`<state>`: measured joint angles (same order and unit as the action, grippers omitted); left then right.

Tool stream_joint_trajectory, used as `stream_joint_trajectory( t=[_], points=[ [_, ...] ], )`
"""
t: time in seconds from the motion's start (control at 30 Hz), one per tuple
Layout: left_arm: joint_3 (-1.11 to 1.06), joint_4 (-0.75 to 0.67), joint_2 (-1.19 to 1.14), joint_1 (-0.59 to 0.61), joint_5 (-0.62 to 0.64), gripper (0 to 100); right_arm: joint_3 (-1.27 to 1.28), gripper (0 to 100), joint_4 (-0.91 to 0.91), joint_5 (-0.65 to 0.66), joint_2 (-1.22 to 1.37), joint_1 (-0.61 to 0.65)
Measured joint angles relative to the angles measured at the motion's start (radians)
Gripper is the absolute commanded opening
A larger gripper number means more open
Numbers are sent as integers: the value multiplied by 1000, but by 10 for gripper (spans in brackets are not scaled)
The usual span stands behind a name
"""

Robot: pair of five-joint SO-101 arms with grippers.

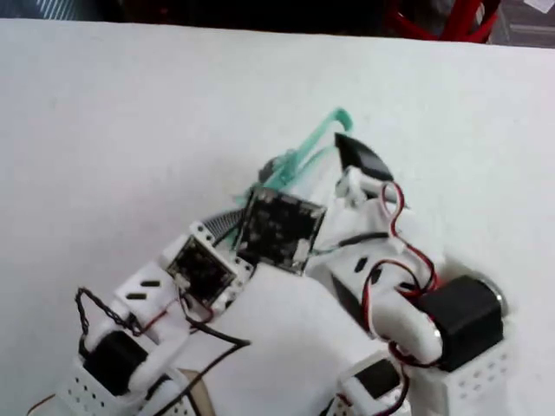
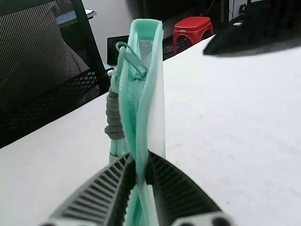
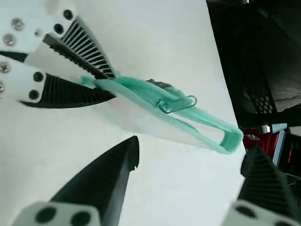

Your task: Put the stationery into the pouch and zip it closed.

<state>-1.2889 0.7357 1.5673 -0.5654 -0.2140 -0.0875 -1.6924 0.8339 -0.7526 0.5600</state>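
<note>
Pouch point(image 1: 312, 143) on edge just 12 o'clock of table point(image 1: 104, 130) centre, running 7 to 1 o'clock, pull point(image 3: 176, 104) midway, teeth seemingly apart beyond it. Pinched tight at the 7 o'clock end by left gripper point(image 2: 141, 162); right gripper point(image 3: 195, 148) spread wide, empty, by the 1 o'clock end. Hold the left clamp firm, nip the pull alone, draw straight along the teeth toward 1 o'clock.

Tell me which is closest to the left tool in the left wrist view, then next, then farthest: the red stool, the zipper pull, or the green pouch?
1. green pouch: pinched in the left tool, so it touches it.
2. zipper pull: farther along the pouch's edge, away from the tool.
3. red stool: far off in the room behind.
</note>
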Motion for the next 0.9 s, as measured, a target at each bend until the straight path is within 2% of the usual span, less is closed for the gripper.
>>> stream_joint_trajectory(
  t=[0.17,0.27,0.4,0.53,0.67,0.73,0.83,0.9],
  points=[
    [-15,-9,9,0,0,23,-64,171,118,-334,-8,-40],
    [-15,-9,9,0,0,23,-66,176,155,-473,35,-37],
    [-15,-9,9,0,0,23,-112,221,110,-511,222,-5],
    [-15,-9,9,0,0,23,-256,220,0,-542,388,-5],
    [-15,-9,9,0,0,23,-362,217,-21,-595,459,-2],
    [-15,-9,9,8,0,23,-365,183,-21,-601,485,2],
    [-15,-9,9,37,0,23,-365,80,-21,-608,517,9],
    [-15,-9,8,52,0,23,-367,53,-14,-608,529,5]
  ],
)
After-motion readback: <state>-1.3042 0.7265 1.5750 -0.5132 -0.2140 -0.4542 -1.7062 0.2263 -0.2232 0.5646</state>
